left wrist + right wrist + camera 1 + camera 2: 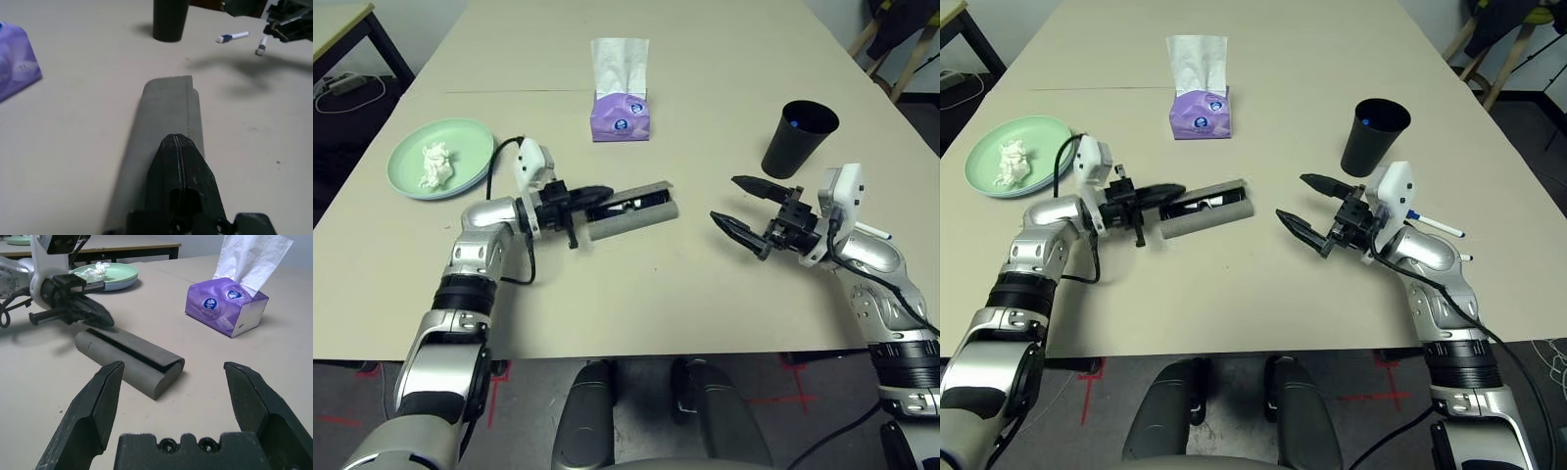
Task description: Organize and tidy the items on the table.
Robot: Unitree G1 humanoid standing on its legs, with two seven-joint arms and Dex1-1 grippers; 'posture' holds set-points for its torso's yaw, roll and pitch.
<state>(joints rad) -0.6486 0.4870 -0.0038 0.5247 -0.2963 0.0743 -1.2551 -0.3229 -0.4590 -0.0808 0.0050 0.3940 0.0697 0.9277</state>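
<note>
Left gripper, fingers pressed together and holding nothing, rests on the lid of the glasses case just ahead; a hard push could skid the case toward the wide-open, empty right gripper.

One case — two pens

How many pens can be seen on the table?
2. Both white pens lie near the right arm, beside the black cup: one with a blue cap, another close to it. Others may be hidden behind the arm.
</note>
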